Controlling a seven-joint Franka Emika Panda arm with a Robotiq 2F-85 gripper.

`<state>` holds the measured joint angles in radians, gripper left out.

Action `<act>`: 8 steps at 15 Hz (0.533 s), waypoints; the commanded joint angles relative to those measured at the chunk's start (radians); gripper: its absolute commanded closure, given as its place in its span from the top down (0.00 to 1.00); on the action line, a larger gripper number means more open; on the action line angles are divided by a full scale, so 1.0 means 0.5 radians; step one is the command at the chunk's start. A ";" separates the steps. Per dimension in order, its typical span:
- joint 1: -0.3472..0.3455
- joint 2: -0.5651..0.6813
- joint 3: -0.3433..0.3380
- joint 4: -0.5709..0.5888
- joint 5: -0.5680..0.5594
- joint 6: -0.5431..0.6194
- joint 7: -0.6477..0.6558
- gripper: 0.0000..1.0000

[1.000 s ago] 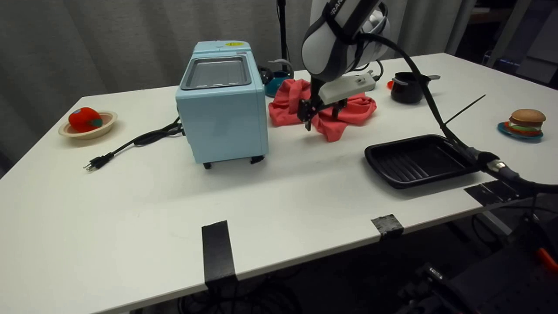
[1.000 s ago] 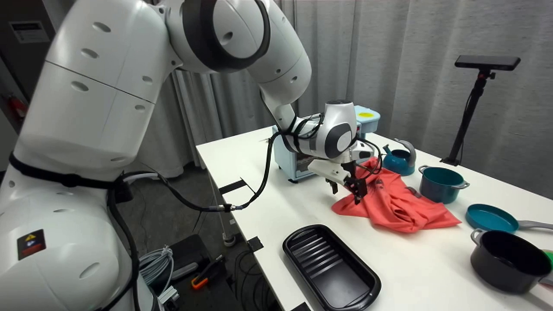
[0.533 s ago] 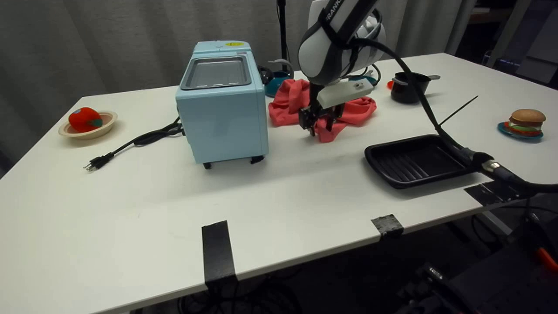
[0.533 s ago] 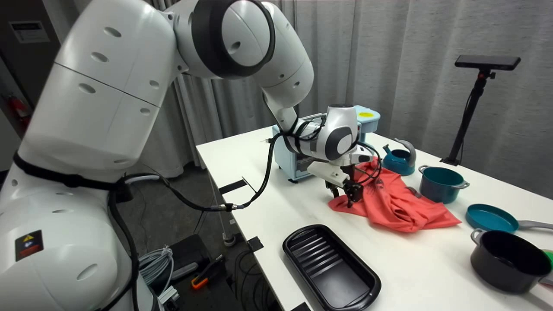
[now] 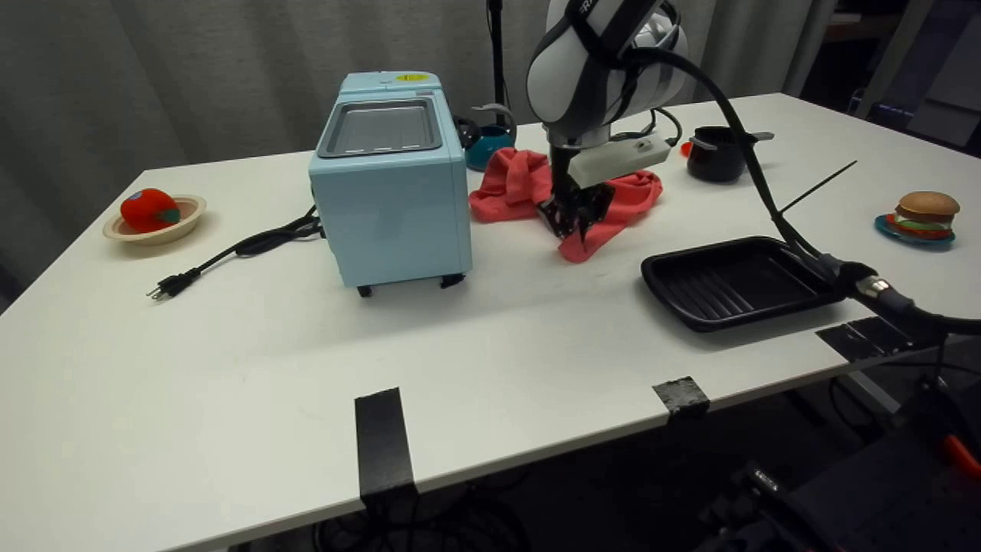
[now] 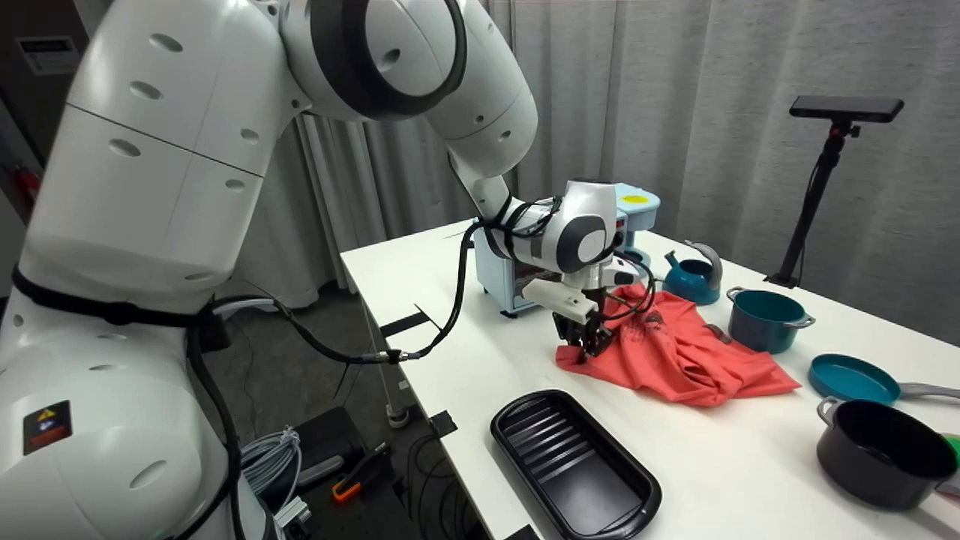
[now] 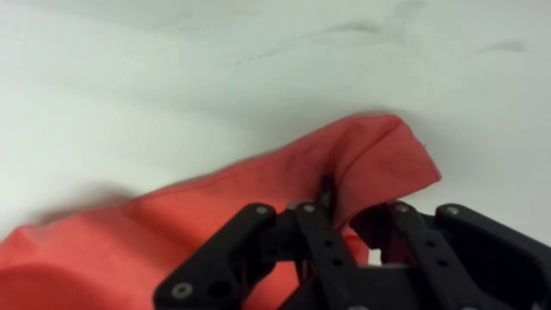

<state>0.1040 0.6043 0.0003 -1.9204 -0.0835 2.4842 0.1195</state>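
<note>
A crumpled red cloth (image 5: 510,192) lies on the white table and shows in both exterior views. My gripper (image 6: 583,352) points down at the cloth's near corner, low over the tabletop. In the wrist view the black gripper (image 7: 342,202) has its jaws brought together on a fold of the cloth (image 7: 193,215). The corner flap sticks out past the fingertips, bent over to one side. One fingertip (image 7: 328,189) shows pressed beside the fold; the opposite one is mostly covered by fabric.
A light blue toaster oven (image 5: 391,215) stands beside the gripper. Nearer the table edge is a black ribbed tray (image 6: 577,465). Behind the cloth are a teal kettle (image 6: 691,279) and teal pot (image 6: 769,321). A black pot (image 6: 885,454) and a teal pan (image 6: 855,377) stand farther along.
The jaws, wide apart a second ago, have come down and closed on the cloth. The cloth's corner has gathered up and shifted slightly toward the table's front edge.
</note>
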 commanded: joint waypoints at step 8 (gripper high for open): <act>-0.021 -0.309 -0.093 -0.106 -0.066 0.132 -0.004 0.03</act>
<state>0.0913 0.4975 -0.0281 -1.9814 -0.0895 2.5171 0.1016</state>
